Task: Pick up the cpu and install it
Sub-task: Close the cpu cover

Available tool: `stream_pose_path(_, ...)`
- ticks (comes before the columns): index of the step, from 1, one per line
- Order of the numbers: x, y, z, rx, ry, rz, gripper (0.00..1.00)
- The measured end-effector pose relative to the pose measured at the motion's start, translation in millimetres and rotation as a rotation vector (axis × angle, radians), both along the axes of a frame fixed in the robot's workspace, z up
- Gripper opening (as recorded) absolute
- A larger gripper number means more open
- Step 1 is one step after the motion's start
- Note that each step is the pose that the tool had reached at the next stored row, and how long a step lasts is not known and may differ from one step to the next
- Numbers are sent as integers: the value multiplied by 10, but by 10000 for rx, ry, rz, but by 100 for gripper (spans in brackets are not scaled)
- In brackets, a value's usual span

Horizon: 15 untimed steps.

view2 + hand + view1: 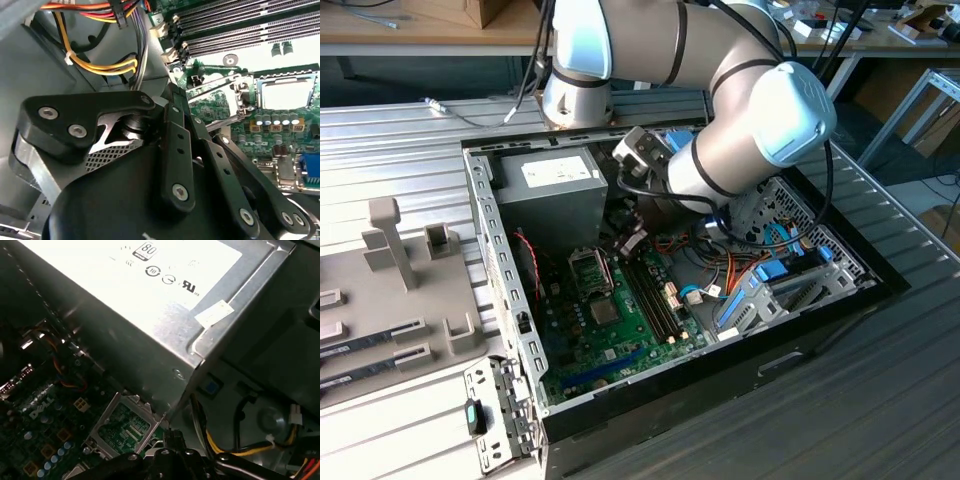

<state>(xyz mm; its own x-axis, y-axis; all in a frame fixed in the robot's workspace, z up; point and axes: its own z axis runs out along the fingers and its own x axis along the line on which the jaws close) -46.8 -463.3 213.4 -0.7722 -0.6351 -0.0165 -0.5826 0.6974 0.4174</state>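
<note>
Silver cpu seated in one socket; one tool nearby above board, finger state unclear.

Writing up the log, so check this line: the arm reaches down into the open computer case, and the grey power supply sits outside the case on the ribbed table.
Wrong on one point. The arm does reach into the open computer case, but the grey power supply sits inside the case, in a corner next to the motherboard, not on the ribbed table. The exterior view shows it.
</note>
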Motion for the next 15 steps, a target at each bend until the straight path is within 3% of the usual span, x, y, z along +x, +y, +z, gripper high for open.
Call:
stream_pose_path(2,11,28,-5,344,1,51,11)
stream_pose_path(3,2,26,-5,427,-3,52,11)
stream_pose_path(6,-8,-24,-5,443,-3,51,11)
stream_pose_path(8,-5,-28,-8,437,-3,142,11)
stream_pose_path(9,-5,-27,-9,435,4,368,11)
stream_pose_path(13,-2,74,-31,514,6,503,11)
stream_pose_path(15,-1,101,-38,581,6,512,11)
